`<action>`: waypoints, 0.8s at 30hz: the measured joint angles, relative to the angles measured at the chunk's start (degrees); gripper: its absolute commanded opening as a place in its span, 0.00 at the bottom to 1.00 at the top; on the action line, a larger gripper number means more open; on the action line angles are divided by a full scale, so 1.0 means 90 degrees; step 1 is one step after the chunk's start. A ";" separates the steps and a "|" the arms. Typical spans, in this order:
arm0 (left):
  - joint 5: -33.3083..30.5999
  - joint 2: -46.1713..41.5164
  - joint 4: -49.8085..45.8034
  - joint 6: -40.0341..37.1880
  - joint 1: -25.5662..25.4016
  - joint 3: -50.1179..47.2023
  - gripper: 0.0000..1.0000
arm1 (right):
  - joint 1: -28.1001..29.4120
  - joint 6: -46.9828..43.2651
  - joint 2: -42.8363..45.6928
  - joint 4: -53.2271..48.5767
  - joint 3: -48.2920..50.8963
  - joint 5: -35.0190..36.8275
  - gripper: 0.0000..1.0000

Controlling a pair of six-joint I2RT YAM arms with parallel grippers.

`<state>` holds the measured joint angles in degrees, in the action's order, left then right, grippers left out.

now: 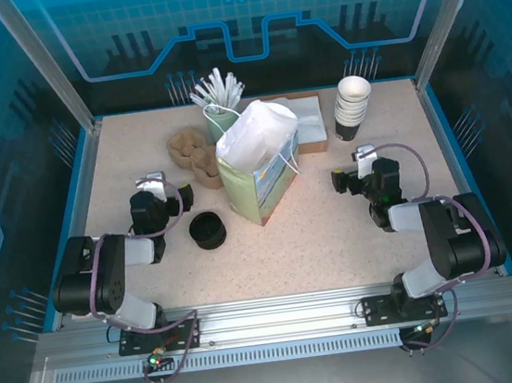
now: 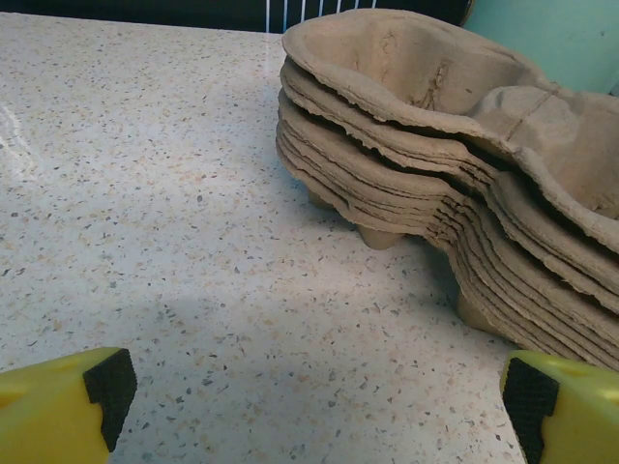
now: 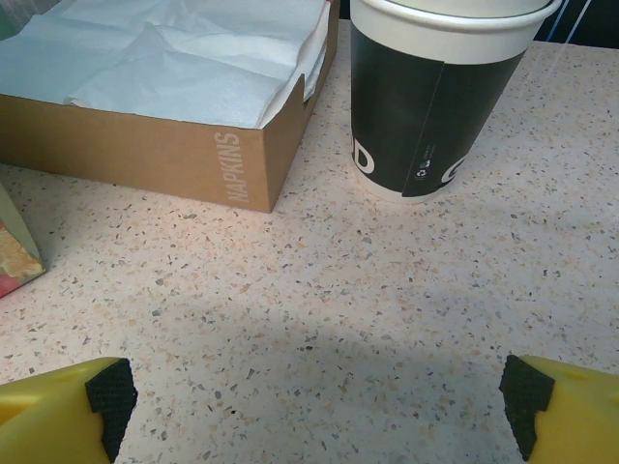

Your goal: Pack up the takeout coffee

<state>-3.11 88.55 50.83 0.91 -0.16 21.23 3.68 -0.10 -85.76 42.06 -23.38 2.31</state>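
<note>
Standing upright at the middle of the table (image 1: 338, 247), the bag (image 1: 258, 168) has a white upper part and a printed lower part. All positions below are referenced to it.

1. The lids are a short black stack. It stands upright on the table, outside the bag. It lies to the bag's left and nearer the arm bases, close to the bag's near left corner but apart from it. It is free of both grippers.

2. The left gripper (image 1: 168, 189) lies left of the bag, farther out than the lids and slightly farther from the bases. Its jaws are released and spread wide. In the wrist view the black pads (image 2: 108, 385) sit at the lower corners with bare table between them. Nothing is grasped. It faces the carriers.

3. The carriers (image 2: 435, 164) are a stack of brown pulp trays resting on the table just beside the bag's far left side.

4. The right gripper (image 1: 353, 166) lies right of the bag, well apart from it. Its jaws are released and spread wide, with bare table between the pads (image 3: 108, 391). Nothing is grasped.

5. The box (image 3: 174, 145) is brown card, marked NAPKINS, and holds white napkins. It lies behind the bag, to the right. Contact with the bag cannot be determined.

6. The cups (image 1: 354, 105) are a lidless, white-rimmed stack standing behind and right of the bag, just beside the box with a gap between them.

7. The straws (image 1: 217, 89) stand in a green holder behind the bag, to the left, beyond the carriers.
</note>
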 measured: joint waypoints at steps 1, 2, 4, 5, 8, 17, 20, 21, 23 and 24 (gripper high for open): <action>0.0000 0.0000 0.0000 0.0000 0.0000 0.0000 0.99 | 0.0000 0.0000 0.0000 0.0000 0.0000 0.0000 1.00; 0.0000 0.0000 0.0000 0.0000 0.0000 0.0000 0.99 | 0.0000 0.0000 0.0000 0.0000 0.0000 -0.0002 1.00; 0.0000 0.0000 0.0000 0.0000 0.0000 0.0000 0.99 | 0.0000 -0.0002 0.0000 0.0000 0.0000 -0.0002 1.00; 0.0000 0.0000 0.0000 0.0000 0.0000 0.0000 0.99 | 0.0000 0.0000 0.0000 0.0000 0.0000 -0.0002 1.00; 0.0000 0.0000 0.0000 0.0000 0.0000 0.0000 0.99 | 0.0000 0.0000 0.0000 0.0000 0.0000 -0.0002 1.00; 0.0000 -0.0002 0.0000 -0.0002 0.0000 0.0000 0.99 | -0.0058 0.0005 0.0002 -0.0034 -0.0015 -0.0124 1.00; -0.0126 -0.0357 -0.0367 0.0002 -0.0049 -0.0007 0.99 | -0.0155 0.0036 0.0109 -0.0296 -0.0102 -0.0136 1.00; -0.0299 -0.0731 -0.0726 0.0027 -0.0100 -0.0002 0.99 | -0.0187 0.0066 0.0240 -0.0529 -0.0163 -0.0112 1.00; -0.0678 -0.1644 -0.1515 0.0172 -0.0180 0.0068 0.99 | -0.0219 0.0141 0.0573 -0.1088 -0.0367 0.0007 1.00; -0.0916 -0.2154 -0.2028 0.0299 -0.0209 0.0199 0.99 | -0.0223 0.0202 0.0789 -0.1440 -0.0522 0.0102 1.00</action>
<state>-11.35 69.17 32.58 3.60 -2.04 23.03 1.67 1.72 -78.65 29.10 -28.08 3.22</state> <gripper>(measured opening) 0.989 0.997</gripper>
